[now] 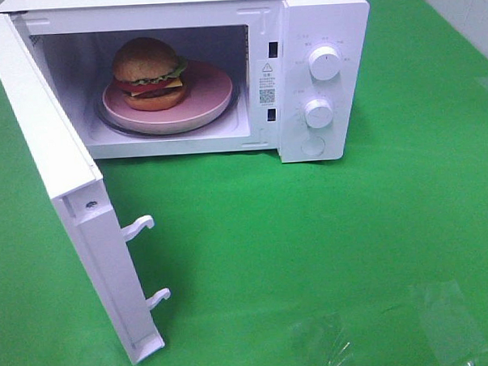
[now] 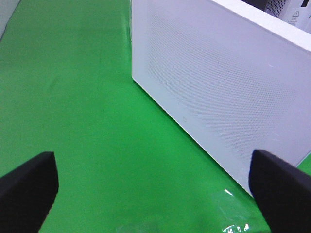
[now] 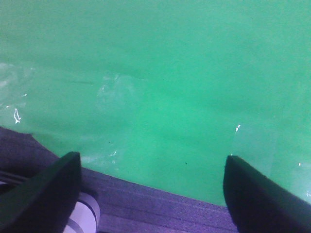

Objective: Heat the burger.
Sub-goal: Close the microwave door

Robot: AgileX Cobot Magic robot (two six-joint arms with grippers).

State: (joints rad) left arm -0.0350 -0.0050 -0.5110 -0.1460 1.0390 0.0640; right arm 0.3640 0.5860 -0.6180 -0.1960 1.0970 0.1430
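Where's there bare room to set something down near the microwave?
The green cloth is bare in front of the microwave, between the open door and the clear plastic at the near edge. Inside, the plate and burger fill the floor.

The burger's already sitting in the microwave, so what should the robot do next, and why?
Probably swing the door shut with the left gripper. The burger sits on the pink plate inside the microwave, the door stands wide open, and the open left gripper faces the door's outer side with nothing held. Heating likely can't start until it is closed.
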